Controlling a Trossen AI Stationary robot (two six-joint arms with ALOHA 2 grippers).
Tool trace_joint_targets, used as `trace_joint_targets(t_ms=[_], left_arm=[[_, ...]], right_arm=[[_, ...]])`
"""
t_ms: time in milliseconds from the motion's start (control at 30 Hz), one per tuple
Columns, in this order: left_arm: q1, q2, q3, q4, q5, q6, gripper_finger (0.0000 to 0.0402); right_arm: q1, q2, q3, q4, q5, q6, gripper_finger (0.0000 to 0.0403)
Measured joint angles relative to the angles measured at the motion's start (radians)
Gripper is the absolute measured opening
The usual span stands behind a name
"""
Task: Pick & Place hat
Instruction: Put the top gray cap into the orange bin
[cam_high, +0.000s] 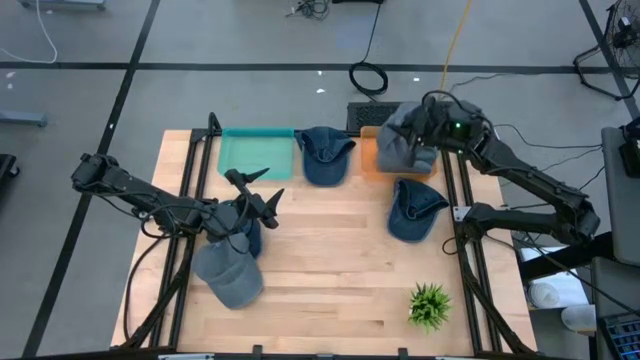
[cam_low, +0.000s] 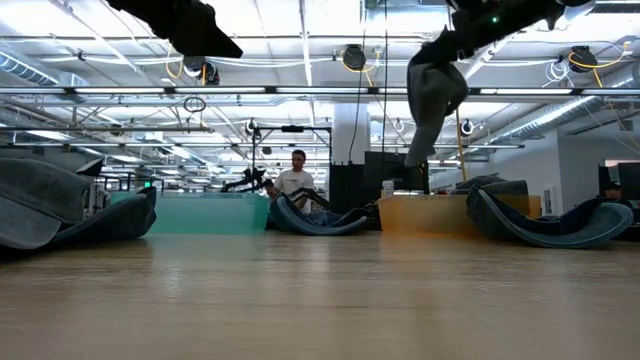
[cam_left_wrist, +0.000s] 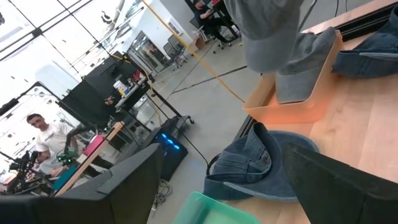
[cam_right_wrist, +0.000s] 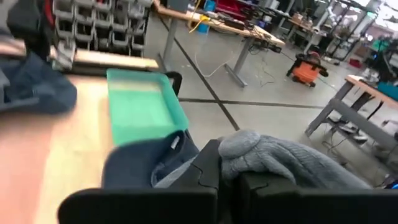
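Looking down on the tabletop (cam_high: 330, 270), you find the right end effector (cam_high: 428, 138) clamped on a grey hat (cam_high: 405, 138), dangling it over the orange tray (cam_high: 372, 158) at one o'clock, while the left end effector (cam_high: 262, 198) waits spread open at nine.

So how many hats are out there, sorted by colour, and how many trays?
Gray hats: 3, one on the table, one in the orange tray, one held up by the right gripper over the orange tray
Blue denim hats: 3
Trays: 2, orange and green
Total: 8
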Motion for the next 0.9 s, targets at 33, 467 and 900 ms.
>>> trace_joint_targets(t_ms=[33, 467, 900], left_arm=[[0.0, 0.0, 0.0, 0.0, 0.0, 0.003, 0.0335], [0.0, 0.0, 0.0, 0.005, 0.0, 0.039, 0.0336], [0.007, 0.0, 0.0, 0.002, 0.004, 0.046, 0.0335]], right_arm=[[0.009, 0.0, 0.0, -0.01, 0.023, -0.024, 0.0], [0.134, 0.0, 0.0, -0.116, 0.31, -0.337, 0.0], [0.18, 0.056, 0.0, -0.093, 0.332, -0.468, 0.0]])
